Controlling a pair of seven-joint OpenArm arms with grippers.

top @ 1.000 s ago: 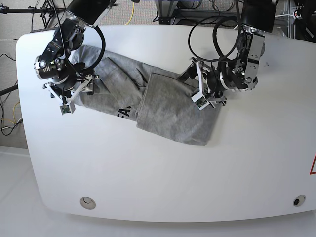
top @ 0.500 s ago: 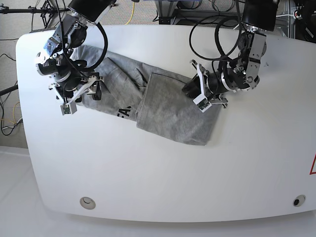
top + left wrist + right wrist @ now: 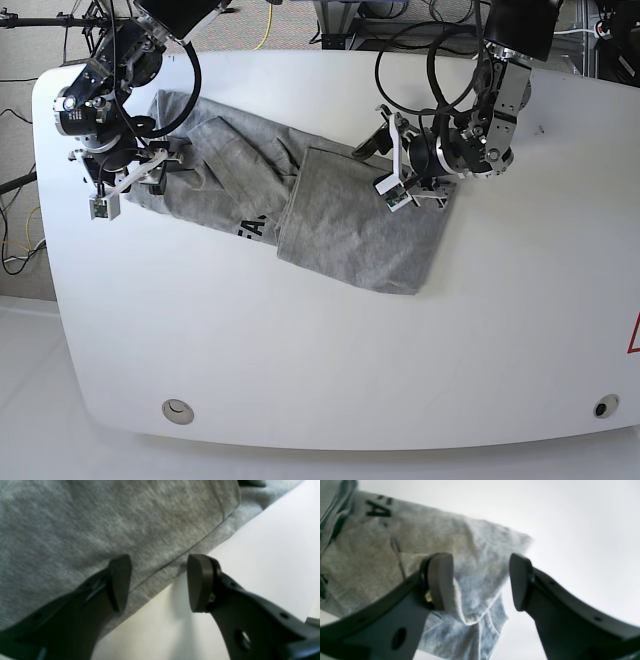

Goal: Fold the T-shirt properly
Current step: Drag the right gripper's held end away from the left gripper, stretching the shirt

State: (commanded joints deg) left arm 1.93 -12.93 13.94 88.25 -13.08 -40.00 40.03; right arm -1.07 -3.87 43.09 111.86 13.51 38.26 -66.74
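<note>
The grey T-shirt (image 3: pixel 300 200) lies rumpled and partly folded across the table, with black letters (image 3: pixel 250 228) showing at its front edge. My left gripper (image 3: pixel 386 168) hovers open over the shirt's right hem. In the left wrist view one of the fingers (image 3: pixel 120 580) is above the T-shirt (image 3: pixel 100 525) and the other is above bare table, so the left gripper (image 3: pixel 157 582) straddles the hem. My right gripper (image 3: pixel 132 186) is open at the shirt's left end. In the right wrist view the right gripper (image 3: pixel 480 580) frames a corner of the T-shirt (image 3: pixel 475 555).
The white table (image 3: pixel 330 370) has rounded edges, with a round inset (image 3: pixel 177 409) near its front left and another (image 3: pixel 601 407) at the front right. Cables and stands sit beyond the far edge.
My right gripper has moved up and to the left, toward the shirt's left end. My left gripper has shifted left and up along the shirt's right edge. Both stay open.
</note>
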